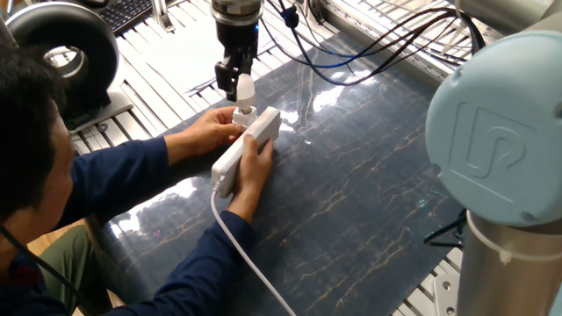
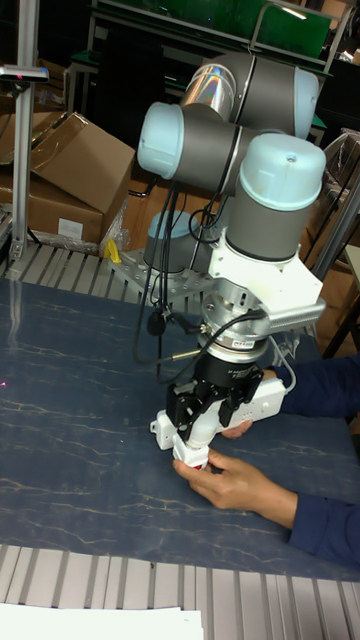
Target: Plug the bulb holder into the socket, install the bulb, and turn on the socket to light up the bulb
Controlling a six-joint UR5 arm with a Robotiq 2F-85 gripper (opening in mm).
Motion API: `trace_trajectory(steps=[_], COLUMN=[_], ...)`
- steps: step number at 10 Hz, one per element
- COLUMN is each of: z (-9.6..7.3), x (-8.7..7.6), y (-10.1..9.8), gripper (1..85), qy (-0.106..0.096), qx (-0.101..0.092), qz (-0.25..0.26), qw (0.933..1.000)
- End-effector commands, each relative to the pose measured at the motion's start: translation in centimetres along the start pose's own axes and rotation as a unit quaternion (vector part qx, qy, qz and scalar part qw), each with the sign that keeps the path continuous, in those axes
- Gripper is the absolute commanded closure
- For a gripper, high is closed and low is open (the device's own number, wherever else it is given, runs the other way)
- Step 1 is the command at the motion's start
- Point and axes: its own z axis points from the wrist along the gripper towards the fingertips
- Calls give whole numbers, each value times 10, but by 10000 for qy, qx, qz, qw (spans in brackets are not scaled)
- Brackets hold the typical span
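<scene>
Your view from the fixed camera starts, at the far left, with a person in a dark blue sleeve leaning in over the desk (image 1: 369,202). Both of their hands reach to a spot directly under the fingers: one hand (image 1: 209,130) holds the bulb holder at the far end of the socket (image 1: 246,147), the other hand (image 1: 255,167) grips the strip's long body. The socket is held up above the dark marbled mat, its white cable (image 1: 250,263) trailing toward you.

Straight above the holder you see the gripper (image 1: 239,85), pointing down, its fingers pinching the bulb (image 1: 245,88) by its white body. The bulb stands upright, its lower end meeting the top of the holder, which is seated in the socket.

In the tall fixed view the same gripper (image 2: 203,428) clamps the bulb (image 2: 200,432) just over the holder (image 2: 195,460), with one hand (image 2: 235,482) below the fingers and the socket (image 2: 255,400) behind them.
</scene>
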Motion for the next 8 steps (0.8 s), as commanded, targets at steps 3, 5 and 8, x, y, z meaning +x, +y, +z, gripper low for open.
trace_trajectory(steps=[3,5,8], z=[1,0,-2], x=[2,2,-2], y=[-2,2,10], gripper=[220,220,227], qy=[-112,-153,-247], qx=[113,84,68], qz=[-964,-1206,-1643], qw=[9952,9925,9861])
